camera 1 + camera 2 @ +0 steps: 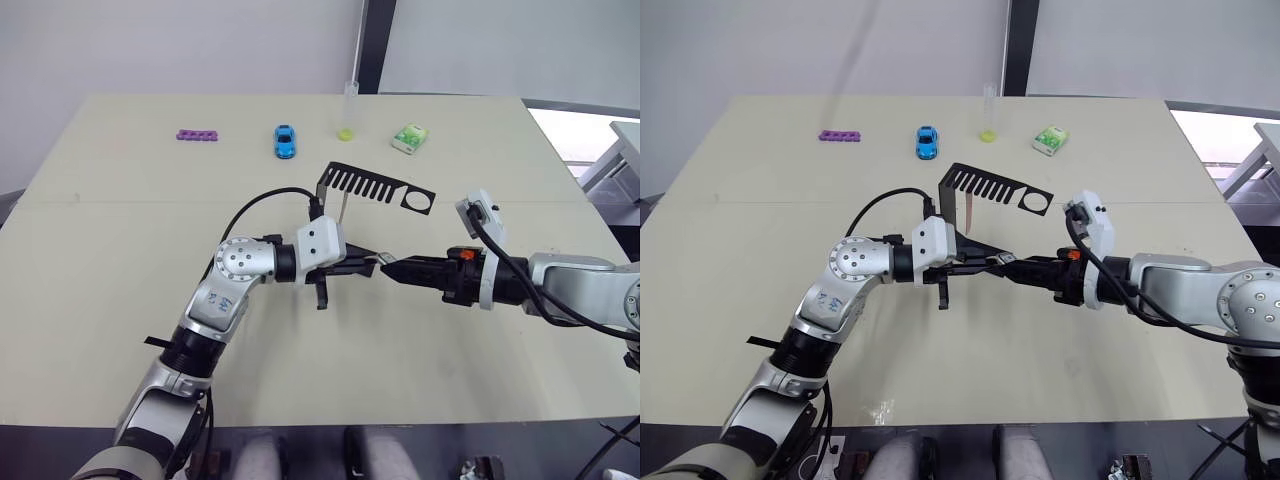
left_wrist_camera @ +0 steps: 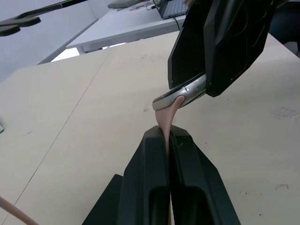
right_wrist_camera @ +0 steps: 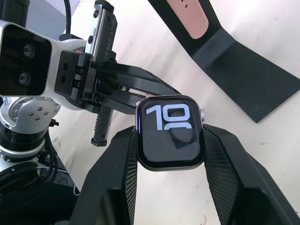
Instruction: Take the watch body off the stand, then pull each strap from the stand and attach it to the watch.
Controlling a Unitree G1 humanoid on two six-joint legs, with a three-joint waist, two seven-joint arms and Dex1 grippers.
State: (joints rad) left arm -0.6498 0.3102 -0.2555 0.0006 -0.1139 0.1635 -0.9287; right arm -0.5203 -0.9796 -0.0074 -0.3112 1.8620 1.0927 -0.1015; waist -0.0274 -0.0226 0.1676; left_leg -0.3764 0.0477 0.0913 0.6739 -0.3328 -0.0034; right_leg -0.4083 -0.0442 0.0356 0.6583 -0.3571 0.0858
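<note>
My right gripper [image 3: 171,140] is shut on the watch body [image 3: 171,132], holding it by its two sides with the black screen and its light marks facing the wrist camera. My left gripper [image 2: 166,133] is shut on a pale pink strap [image 2: 165,117]. The strap's free end meets the silver-grey rim of the watch body [image 2: 180,95]. Both grippers meet tip to tip above the table, just in front of the stand [image 1: 370,185]. Another strap [image 3: 192,18] hangs against the stand's upright [image 1: 965,210].
Along the table's far side lie a purple strip [image 1: 197,134], a blue toy car [image 1: 285,141], a clear tube with a yellow-green bottom [image 1: 347,115] and a green-white box [image 1: 410,138]. A black cable [image 1: 265,197] loops over my left wrist.
</note>
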